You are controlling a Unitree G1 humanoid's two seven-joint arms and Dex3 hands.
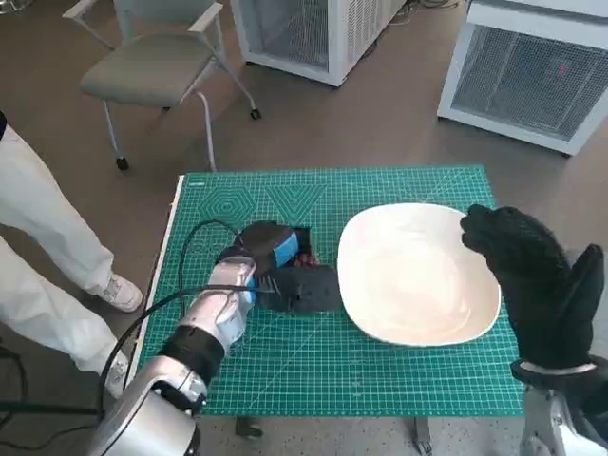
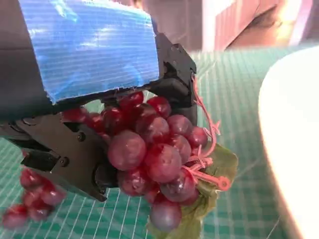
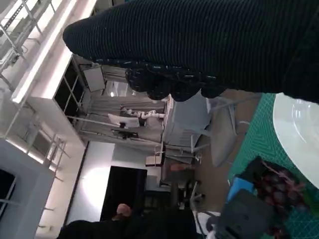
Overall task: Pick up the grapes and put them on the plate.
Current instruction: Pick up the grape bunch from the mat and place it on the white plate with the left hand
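Note:
A bunch of dark red grapes (image 2: 149,149) with a green leaf (image 2: 204,209) and a pink stem lies between the black fingers of my left hand (image 2: 89,55), which grips it. In the head view that hand (image 1: 280,271) sits low over the green mat (image 1: 380,380), just left of the white plate (image 1: 418,271), and only a few grapes (image 1: 306,258) show past it. My gloved right hand (image 1: 532,275) hovers over the plate's right edge, holding nothing, fingers together and bent, thumb apart. The right wrist view shows the glove (image 3: 199,45), the plate's rim (image 3: 299,129) and the grapes (image 3: 279,186).
A person's legs in white trousers (image 1: 38,256) stand close to the table's left side. A grey chair (image 1: 157,66) and two white cabinets (image 1: 313,33) (image 1: 532,76) stand beyond the far edge. A black cable (image 1: 190,247) loops beside my left forearm.

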